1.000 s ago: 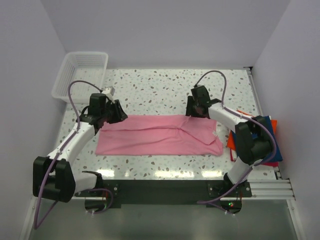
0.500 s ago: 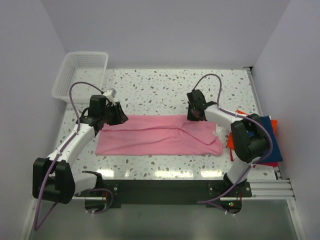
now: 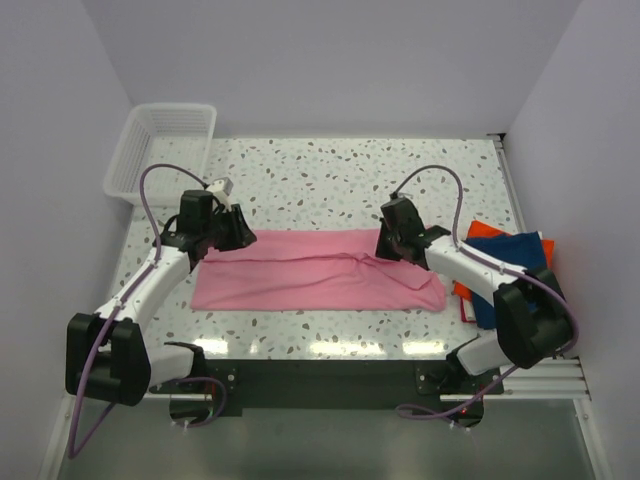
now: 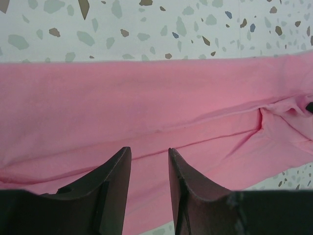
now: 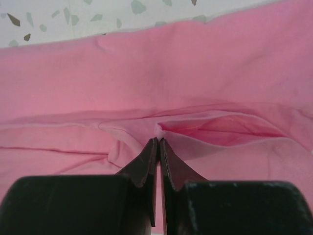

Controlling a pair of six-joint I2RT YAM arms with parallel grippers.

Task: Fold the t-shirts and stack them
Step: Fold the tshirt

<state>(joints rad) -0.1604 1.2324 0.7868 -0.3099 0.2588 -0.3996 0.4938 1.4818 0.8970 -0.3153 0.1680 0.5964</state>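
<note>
Left tool hangs low with jaws parted — right tool pinched tight, both wrists tilted down.

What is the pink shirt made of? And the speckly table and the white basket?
The pink t-shirt looks like soft, matte knit cloth, probably cotton: it creases and folds limply. The table looks like smooth terrazzo-style stone or printed laminate, white with dark flecks and some glare. The basket seems to be white plastic mesh: stiff, see-through walls.

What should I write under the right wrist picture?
Right gripper shut on a fold of the pink t-shirt, speckled table behind.
</note>
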